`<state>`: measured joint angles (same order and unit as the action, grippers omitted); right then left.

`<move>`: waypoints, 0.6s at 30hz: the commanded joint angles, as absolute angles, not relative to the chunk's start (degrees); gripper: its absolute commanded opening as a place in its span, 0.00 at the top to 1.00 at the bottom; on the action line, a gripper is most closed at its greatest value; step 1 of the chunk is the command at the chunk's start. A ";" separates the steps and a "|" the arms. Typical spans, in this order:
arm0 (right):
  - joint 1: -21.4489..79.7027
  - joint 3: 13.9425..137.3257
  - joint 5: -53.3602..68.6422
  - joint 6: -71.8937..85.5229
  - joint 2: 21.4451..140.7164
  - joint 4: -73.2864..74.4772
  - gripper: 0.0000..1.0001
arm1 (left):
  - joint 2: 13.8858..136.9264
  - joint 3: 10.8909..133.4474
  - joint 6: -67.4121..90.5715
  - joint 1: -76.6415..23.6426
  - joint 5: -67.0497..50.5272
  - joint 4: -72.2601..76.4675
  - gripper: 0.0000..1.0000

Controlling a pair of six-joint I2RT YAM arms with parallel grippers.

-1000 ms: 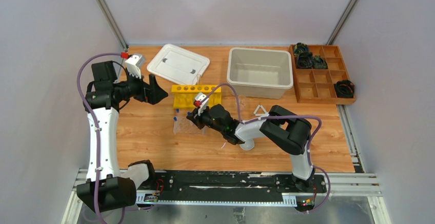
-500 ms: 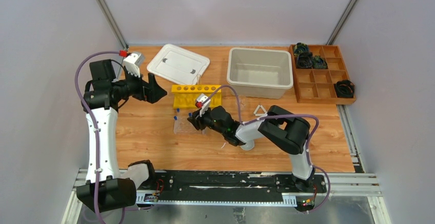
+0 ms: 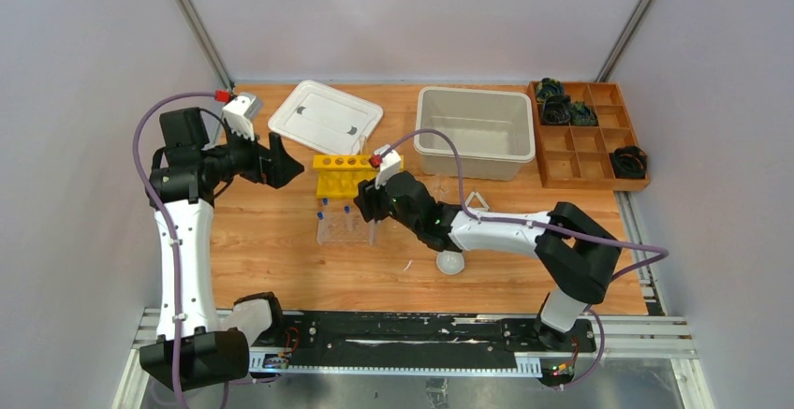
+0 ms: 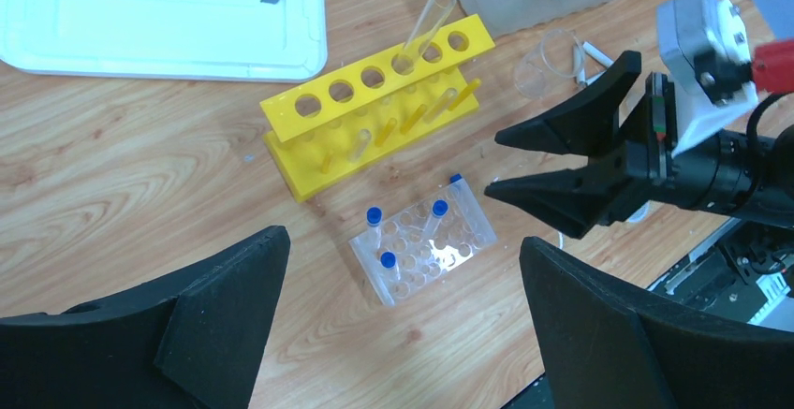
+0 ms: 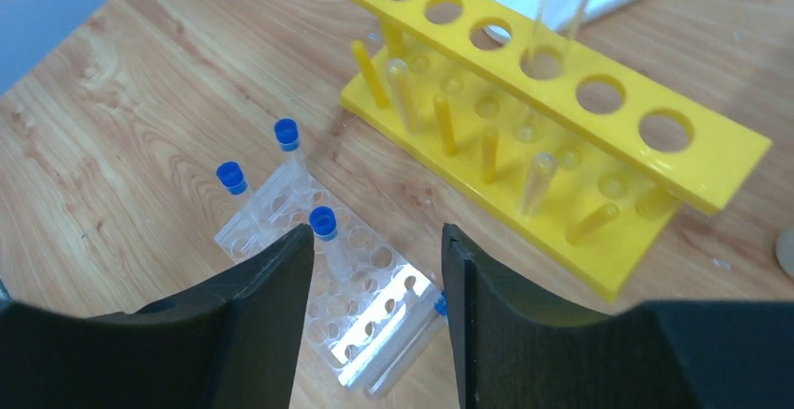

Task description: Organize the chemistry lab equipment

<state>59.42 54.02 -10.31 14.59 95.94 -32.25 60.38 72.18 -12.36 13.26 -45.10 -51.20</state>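
Note:
The clear tube rack [image 3: 343, 228] lies on the table in front of the yellow rack [image 3: 349, 173]. Three blue-capped tubes [image 5: 323, 223] stand in it. A fourth tube [image 5: 417, 339] lies flat against the rack's edge. My right gripper [image 3: 361, 205] hovers above the rack, open and empty, with the lying tube below the gap between its fingers [image 5: 281, 278]. My left gripper [image 3: 284, 161] is open and held high to the left; the clear rack [image 4: 426, 245] shows far below it. A long clear tube [image 4: 426, 25] leans in the yellow rack [image 4: 374, 109]. A white triangle [image 3: 477, 202] and a white round dish [image 3: 450, 261] lie to the right.
A white bin [image 3: 476, 152] and its flat lid [image 3: 325, 117] stand at the back. A wooden compartment tray [image 3: 585, 156] with black parts is at back right. A small clear glass vessel [image 4: 552, 58] stands beside the bin, right of the yellow rack.
My right arm has stretched out, and its gripper has moved from low over the clear rack's right side to higher and farther back. The white dish is now uncovered. The left arm barely moved.

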 commanded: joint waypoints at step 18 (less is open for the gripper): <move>57.72 63.64 -12.70 30.31 103.72 -0.55 0.58 | 58.06 73.84 -12.30 12.92 -45.10 -51.11 0.00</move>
